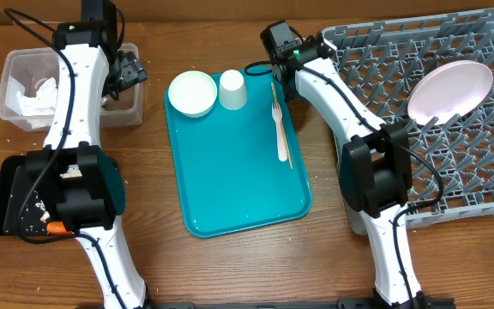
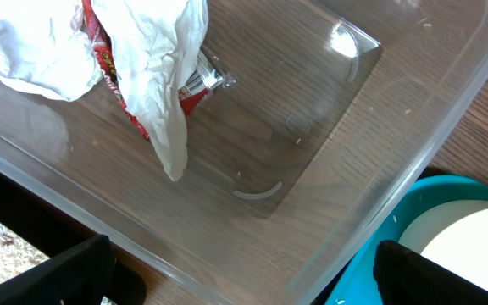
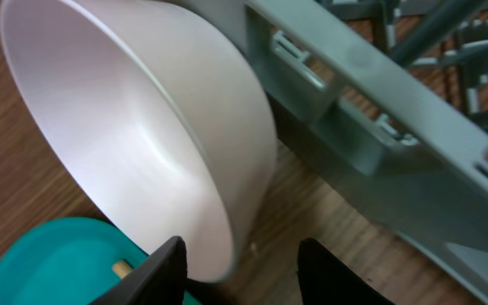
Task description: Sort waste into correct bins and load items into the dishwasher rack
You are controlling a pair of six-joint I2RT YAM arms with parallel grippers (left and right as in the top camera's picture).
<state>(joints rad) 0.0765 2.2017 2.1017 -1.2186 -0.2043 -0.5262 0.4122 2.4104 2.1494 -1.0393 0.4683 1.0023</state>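
The right gripper [image 3: 246, 275] hangs over a strip of bare wooden tabletop [image 3: 320, 216], toward the table's far edge. This strip lies between the flat teal plastic serving tray [image 3: 49, 254] and the large grey lattice-walled dishwasher rack [image 3: 379, 161]. The jaws stand partly apart. The lower rim of a round white bowl [image 3: 142, 144] sits in the gap between them, close against one finger, with wood showing before the other, so no firm grip is seen. The bowl is tipped on edge, its hollow facing away from the rack and its back towards the rack's outer wall. It is outside the rack, not among the pegs. Getting it in looks to call for a lift up and over that wall, and the right arm is much the nearer.

The left gripper [image 2: 248, 275], its jaws wide and empty, hovers over the clear rectangular plastic tub [image 2: 312, 110] near the table's far left corner. The tub holds crumpled white paper napkins [image 2: 151, 51] and a red foil wrapper [image 2: 108, 72]. The wrapper carries printing, too creased to read. No other writing is visible.
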